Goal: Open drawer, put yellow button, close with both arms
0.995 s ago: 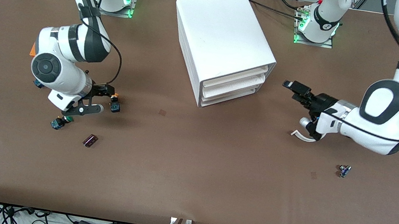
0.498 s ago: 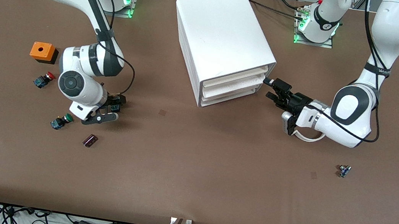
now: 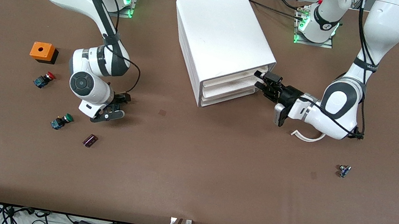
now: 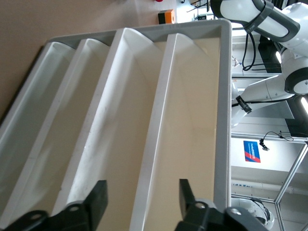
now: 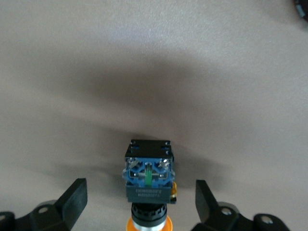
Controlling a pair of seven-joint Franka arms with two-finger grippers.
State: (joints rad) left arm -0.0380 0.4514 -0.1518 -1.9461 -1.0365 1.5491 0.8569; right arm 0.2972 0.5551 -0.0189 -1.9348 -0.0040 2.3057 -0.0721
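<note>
left gripper [image 3: 264, 82] is positioned at the front of the white cabinet [image 3: 222, 34], at the corner toward the left arm's end of the table, level with the drawer [image 3: 236, 75]. its jaws are seen spread apart in the left wrist view, with one finger [image 4: 98, 202] on each side of a drawer front edge; nothing is gripped. whether the fingers are touching the drawer cannot be told. the drawer is seen closed, flush with the two lower drawers [image 3: 230, 91] in the front view.

right gripper [image 3: 113, 105] is held low over the table toward the right arm's end, nearer the front camera than its base. its jaws are wide open, and the yellow button [image 5: 148, 185] is seen lying on the table between the fingers [image 5: 72, 199] in the right wrist view, untouched on both sides, blue-and-black body pointing away from the wrist, yellow-orange cap toward it. in the front view the button is mostly hidden under the gripper.

also on the table toward the right arm's end: orange box [image 3: 42, 51], red-capped switch [image 3: 43, 79] just nearer the camera than it, green-capped switch [image 3: 60, 121] nearer still, and a small dark component [image 3: 90, 140] beside that. toward the left arm's end, a small part [image 3: 344, 170] is lying alone, well apart from the cabinet.
</note>
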